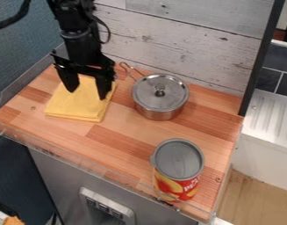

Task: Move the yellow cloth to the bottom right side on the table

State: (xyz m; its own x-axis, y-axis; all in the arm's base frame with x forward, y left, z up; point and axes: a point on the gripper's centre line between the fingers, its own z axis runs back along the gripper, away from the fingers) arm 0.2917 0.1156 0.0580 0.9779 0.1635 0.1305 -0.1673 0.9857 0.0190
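Wooden tabletop [110, 145]: yellow cloth [78, 105] below end effector [87, 93], which hangs released, jaws spread apart.

The black, jointed robot arm [82, 41] has blocky segments, a thin black cable [108, 31] looping alongside, and a black two-fingered pincer [87, 94].

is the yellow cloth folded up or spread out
Folded: the yellow cloth lies flat as a compact pad with straight sides, and stacked layers show along its near edge.
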